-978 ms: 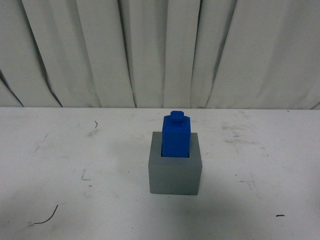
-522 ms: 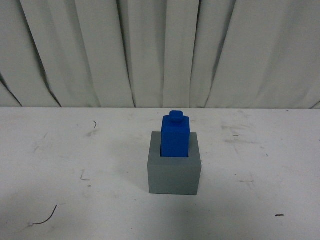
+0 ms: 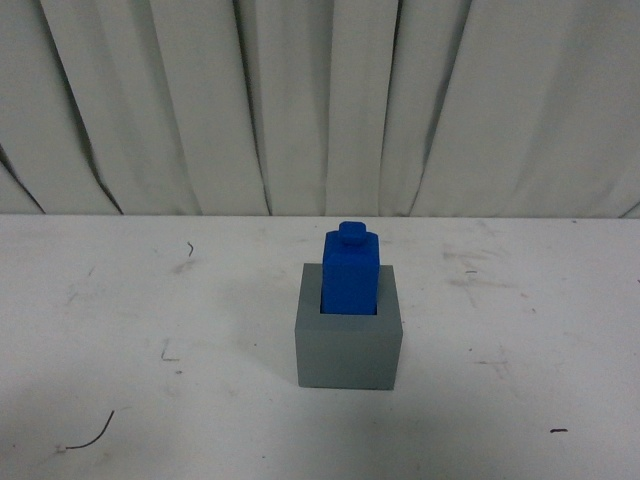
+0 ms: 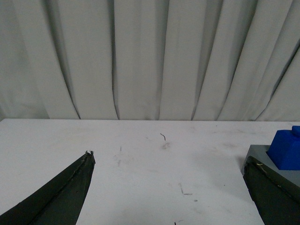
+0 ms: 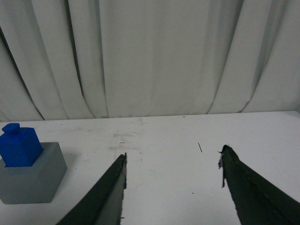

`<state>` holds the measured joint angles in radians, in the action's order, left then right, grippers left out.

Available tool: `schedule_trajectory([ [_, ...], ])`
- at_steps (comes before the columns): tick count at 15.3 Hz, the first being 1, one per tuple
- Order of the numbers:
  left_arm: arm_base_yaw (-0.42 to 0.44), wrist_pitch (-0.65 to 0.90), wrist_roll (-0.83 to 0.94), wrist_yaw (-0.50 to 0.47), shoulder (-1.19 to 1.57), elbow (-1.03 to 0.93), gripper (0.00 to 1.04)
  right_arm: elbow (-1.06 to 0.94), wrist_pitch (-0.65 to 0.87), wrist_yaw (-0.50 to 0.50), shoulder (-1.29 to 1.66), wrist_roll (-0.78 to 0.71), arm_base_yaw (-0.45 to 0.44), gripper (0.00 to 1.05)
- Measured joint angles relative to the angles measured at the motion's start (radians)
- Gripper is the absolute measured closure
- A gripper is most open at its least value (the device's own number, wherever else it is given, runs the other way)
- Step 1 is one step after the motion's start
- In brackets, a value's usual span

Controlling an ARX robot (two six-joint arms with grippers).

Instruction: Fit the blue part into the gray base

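The blue part [image 3: 350, 272] stands upright in the square recess of the gray base [image 3: 349, 345], its lower end down inside and its upper half with the small knob standing clear above the rim. It sits toward the back of the recess, with a strip of the opening showing dark along its left side. The gray base rests flat on the white table [image 3: 150, 300], roughly midway between the left and right edges and a little nearer the front edge than the back edge, where the pale curtain [image 3: 300, 100] hangs in folds.

Neither of my arms shows in the front view. From my left wrist, my left gripper [image 4: 168, 180] is spread wide, one dark finger [image 4: 65, 197] well apart from the other, with bare table between them; the gray base [image 4: 258, 157] and blue part [image 4: 286, 150] lie just beside the farther finger, though I cannot tell whether that finger touches the base or only overlaps it in view. From my right wrist, my right gripper [image 5: 172, 161] is only about half open and holds nothing, and the gray base [image 5: 33, 178] with the blue part [image 5: 18, 147] sits well apart from it.

A thin dark thread [image 3: 95, 432] lies near the front left corner of the table.
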<state>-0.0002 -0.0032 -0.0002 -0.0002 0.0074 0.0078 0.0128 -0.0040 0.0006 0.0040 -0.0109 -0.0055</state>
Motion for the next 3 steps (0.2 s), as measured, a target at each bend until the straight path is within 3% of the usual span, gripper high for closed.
schedule_trajectory([
  [2, 0.0, 0.0, 0.0, 0.0, 0.0, 0.0, 0.07, 0.0, 0.0, 0.0, 0.0, 0.0, 0.0, 0.21],
  [3, 0.0, 0.0, 0.0, 0.0, 0.0, 0.0, 0.07, 0.0, 0.0, 0.0, 0.0, 0.0, 0.0, 0.17],
])
